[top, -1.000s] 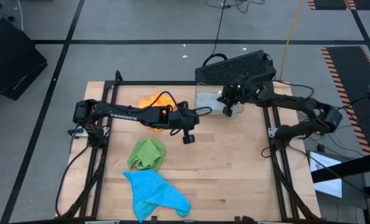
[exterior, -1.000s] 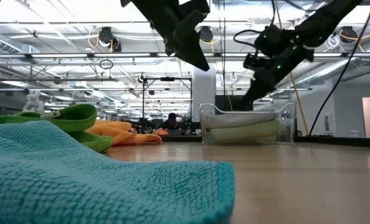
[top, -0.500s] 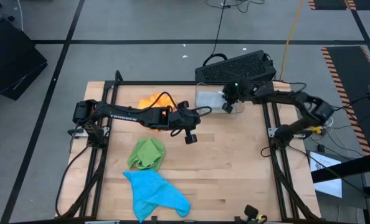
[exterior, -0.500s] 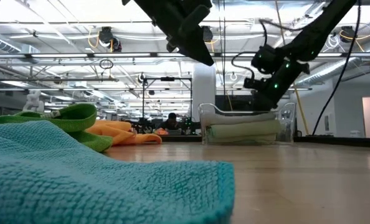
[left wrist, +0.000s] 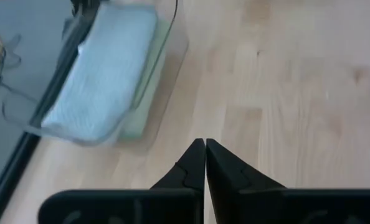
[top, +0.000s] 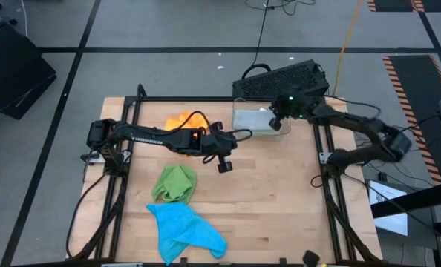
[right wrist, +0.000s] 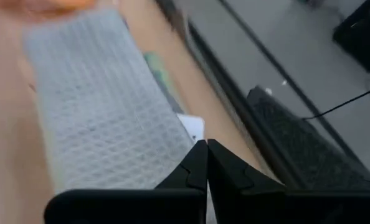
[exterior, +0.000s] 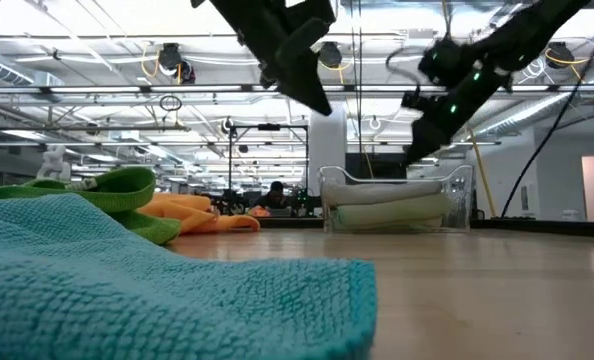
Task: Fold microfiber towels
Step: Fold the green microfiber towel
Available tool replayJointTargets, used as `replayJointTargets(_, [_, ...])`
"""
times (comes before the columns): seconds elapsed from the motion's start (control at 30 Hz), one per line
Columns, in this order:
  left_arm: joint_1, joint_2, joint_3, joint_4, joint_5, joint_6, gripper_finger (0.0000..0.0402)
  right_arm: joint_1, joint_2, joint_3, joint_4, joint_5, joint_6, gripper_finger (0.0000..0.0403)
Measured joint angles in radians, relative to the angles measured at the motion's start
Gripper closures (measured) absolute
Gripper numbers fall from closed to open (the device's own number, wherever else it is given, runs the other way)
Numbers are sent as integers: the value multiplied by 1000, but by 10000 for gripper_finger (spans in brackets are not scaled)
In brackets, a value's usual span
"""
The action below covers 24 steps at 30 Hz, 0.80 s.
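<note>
Three loose towels, orange (top: 182, 120) near the tabletop's far edge, green (top: 174, 183) and blue (top: 185, 230) toward its near edge, leave the right half bare, while the empty pinched-shut left gripper (top: 223, 166) hovers mid-table and the closed right gripper (top: 275, 124) hangs over the clear bin (top: 240, 126) of folded towels (left wrist: 104, 68).

High view: even, bright overhead light, soft short shadows under the arms on the wooden surface (top: 272, 193), no glare, sharp edge to edge. Low view: ceiling strip lights (exterior: 97, 45) blow out from 10 to 2 o'clock, both arms go to backlit silhouettes, and the near blue towel (exterior: 167, 290) at 7 o'clock is in focus. Wrist views: left is soft but readable with a mild sheen on the clear bin (left wrist: 113, 74); right is smeared with motion blur, grey towel (right wrist: 104, 112) weave streaked.
</note>
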Motion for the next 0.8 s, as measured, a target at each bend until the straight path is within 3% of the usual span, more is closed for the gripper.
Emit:
replayJointTargets(0.2, [0,0,0,-196,-1,-87,383,110,-240,0,-154,0,62,403])
replayJointTargets(0.3, [-15,1,0,-318,-11,-180,382,221,-340,0,-229,-2,120,403])
replayJointTargets(0.47, [-85,2,-76,-348,-26,-275,374,461,-447,-33,-243,-1,251,403])
replayJointTargets(0.57, [-146,2,-124,-342,-27,-366,349,601,-466,-64,-219,9,315,403])
replayJointTargets(0.8, [-340,1,-145,-358,-27,-550,257,861,-430,-175,-88,153,372,403])
